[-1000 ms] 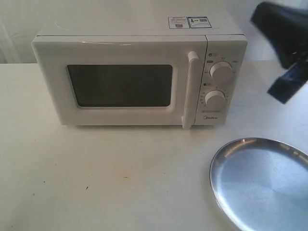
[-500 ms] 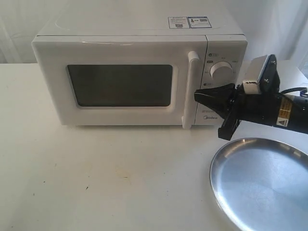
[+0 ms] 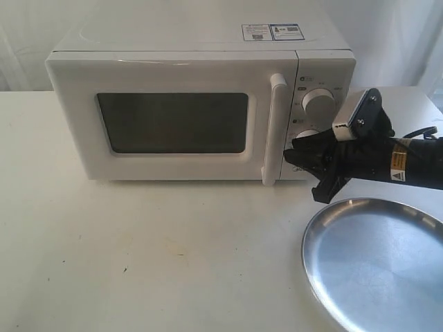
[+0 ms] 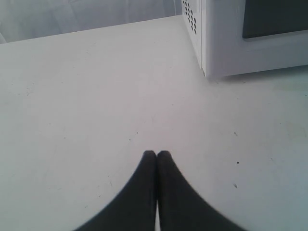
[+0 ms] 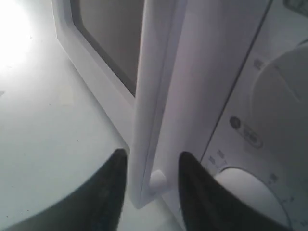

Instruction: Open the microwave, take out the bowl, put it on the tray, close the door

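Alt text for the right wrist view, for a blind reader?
The right gripper, jaws open, is just short of the lower end of the white bar handle on the microwave door. Its dark window lies to one side, a white dial to the other.

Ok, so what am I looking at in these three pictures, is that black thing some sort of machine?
It is a robot with two arms, each ending in a pincer. One picture looks at the whole table from off the arms; the other two come from cameras on the wrists. On the table stand a white microwave, door closed, and an empty silver tray. The right pincer is open, its fingers just short of the door handle, holding nothing. The left pincer is shut over bare table. No bowl shows.
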`<control>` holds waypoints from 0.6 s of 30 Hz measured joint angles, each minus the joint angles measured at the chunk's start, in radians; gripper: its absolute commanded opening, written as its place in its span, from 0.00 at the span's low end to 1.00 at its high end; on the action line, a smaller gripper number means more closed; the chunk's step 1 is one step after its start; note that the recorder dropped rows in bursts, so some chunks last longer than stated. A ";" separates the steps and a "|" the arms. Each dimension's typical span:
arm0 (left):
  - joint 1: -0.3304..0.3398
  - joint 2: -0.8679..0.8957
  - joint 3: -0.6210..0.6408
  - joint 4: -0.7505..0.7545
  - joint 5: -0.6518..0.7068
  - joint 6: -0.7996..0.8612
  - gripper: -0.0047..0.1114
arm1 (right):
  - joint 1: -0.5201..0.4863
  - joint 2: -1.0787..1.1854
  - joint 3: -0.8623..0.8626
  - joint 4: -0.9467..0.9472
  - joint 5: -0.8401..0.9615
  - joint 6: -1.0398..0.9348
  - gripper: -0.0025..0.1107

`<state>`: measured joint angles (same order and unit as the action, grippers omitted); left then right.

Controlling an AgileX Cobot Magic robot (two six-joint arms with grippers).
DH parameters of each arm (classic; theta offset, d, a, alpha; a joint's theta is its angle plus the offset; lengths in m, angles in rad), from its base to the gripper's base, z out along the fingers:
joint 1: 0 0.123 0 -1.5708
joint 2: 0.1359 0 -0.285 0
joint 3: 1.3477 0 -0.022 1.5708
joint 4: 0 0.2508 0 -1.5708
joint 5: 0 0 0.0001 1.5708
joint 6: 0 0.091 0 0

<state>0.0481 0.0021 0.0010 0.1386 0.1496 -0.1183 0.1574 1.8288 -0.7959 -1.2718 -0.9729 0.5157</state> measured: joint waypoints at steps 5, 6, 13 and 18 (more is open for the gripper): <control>0.000 0.000 0.000 0.000 0.000 0.000 0.04 | 0.000 0.000 0.000 0.005 -0.040 0.000 0.48; 0.000 0.000 0.000 0.000 0.000 0.000 0.04 | 0.000 0.000 0.000 0.007 -0.048 0.000 0.47; 0.000 0.000 0.000 0.000 0.000 0.000 0.04 | 0.009 0.003 -0.033 0.012 -0.094 0.048 0.41; 0.000 0.000 0.000 0.000 0.000 0.000 0.04 | 0.059 0.026 -0.075 -0.005 -0.088 0.086 0.41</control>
<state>0.0481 0.0021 0.0010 0.1386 0.1496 -0.1183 0.2164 1.8547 -0.8712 -1.2772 -1.0607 0.6016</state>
